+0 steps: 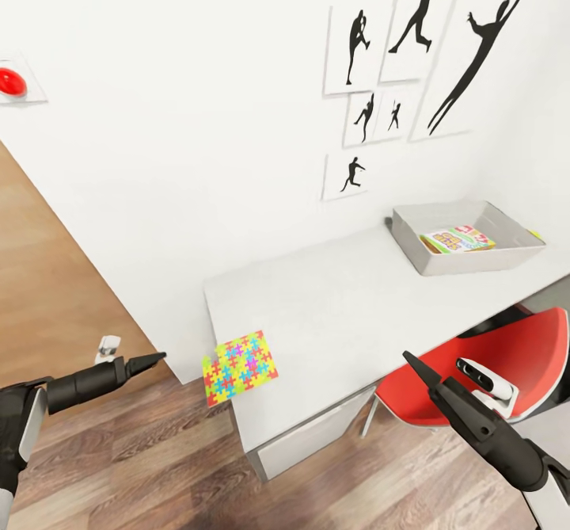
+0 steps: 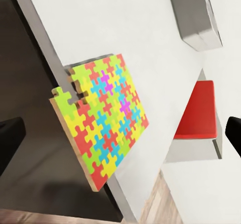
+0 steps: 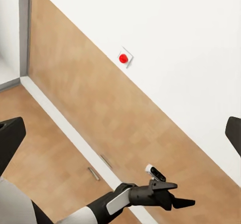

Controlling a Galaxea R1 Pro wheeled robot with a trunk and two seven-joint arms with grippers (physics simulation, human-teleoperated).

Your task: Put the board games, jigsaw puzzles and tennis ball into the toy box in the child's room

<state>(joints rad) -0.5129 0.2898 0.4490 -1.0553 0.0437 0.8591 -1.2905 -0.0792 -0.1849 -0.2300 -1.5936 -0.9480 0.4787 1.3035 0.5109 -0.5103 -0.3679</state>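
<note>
Left arm held low and level, its black left end effector (image 1: pixel 150 361) pointing toward the desk's near corner — fingers read as closed to a point in the head view, though the left wrist view shows dark finger edges set wide at both sides; cannot tell. It hangs in free air, just short of the multicoloured flat jigsaw puzzle slab (image 1: pixel 239 367).

That slab lies on the pale grey-white desk top (image 1: pixel 332 308), overhanging the corner edge (image 2: pixel 103 128), one side past the rim above the wood-plank floor (image 1: pixel 158 467).

Right arm angled up from low, black right end effector (image 1: pixel 413 364) over the desk's front edge, beside the red chair seat (image 1: pixel 507 356); fingers look pinched together, empty — not certain.

Beyond it, well apart, the light grey open plastic toy box (image 1: pixel 467 265) sits at the far desk end with a printed game box (image 1: pixel 457 239) inside. Bare desk surface between puzzle and bin.
</note>
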